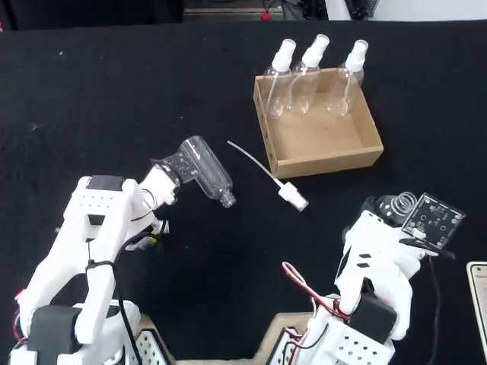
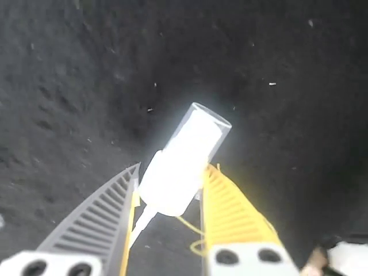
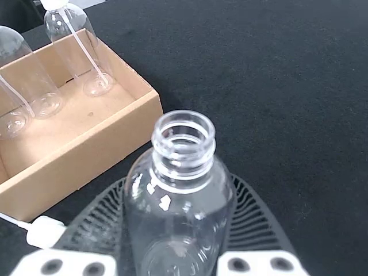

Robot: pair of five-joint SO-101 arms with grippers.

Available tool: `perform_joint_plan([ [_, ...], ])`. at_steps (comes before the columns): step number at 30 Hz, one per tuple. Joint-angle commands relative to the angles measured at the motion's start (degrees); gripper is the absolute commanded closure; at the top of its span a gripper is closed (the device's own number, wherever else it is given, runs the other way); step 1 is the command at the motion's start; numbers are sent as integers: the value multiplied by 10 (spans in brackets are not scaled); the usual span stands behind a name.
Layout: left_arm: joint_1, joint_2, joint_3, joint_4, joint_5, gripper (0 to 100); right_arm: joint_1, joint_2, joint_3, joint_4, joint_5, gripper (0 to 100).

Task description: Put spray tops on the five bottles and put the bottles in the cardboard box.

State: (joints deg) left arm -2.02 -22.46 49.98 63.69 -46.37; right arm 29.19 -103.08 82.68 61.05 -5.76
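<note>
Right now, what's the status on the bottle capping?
Right gripper shut on open bottle. Left gripper shut on spray top. Three capped bottles in cardboard box. Second spray top loose on table beside box.

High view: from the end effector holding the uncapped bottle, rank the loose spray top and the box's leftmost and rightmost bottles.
From the right end effector:
1. Loose spray top, on the table, toward the box.
2. Leftmost bottle, box's back left.
3. Rightmost bottle, box's back right.
</note>
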Motion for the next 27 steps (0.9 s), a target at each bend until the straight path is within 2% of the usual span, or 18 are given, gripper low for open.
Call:
perform_joint_plan([
  [1,-7,-21,-19,8,89,811,5,-54,-2,-21,-5,921],
  [3,-7,-22,-20,9,110,744,5,-54,-2,-21,-5,921],
  [5,-7,-22,-20,11,98,734,5,-54,-2,-21,-5,921],
  [13,-5,-22,-20,9,-84,745,5,-54,-2,-21,-5,921],
  [19,0,-21,-15,7,-153,738,5,-54,-2,-21,-5,921],
  [23,15,-20,-14,7,-152,740,5,-54,-2,-21,-5,921],
  [27,58,-15,-8,-17,-114,740,5,-54,-2,-21,-5,921],
])
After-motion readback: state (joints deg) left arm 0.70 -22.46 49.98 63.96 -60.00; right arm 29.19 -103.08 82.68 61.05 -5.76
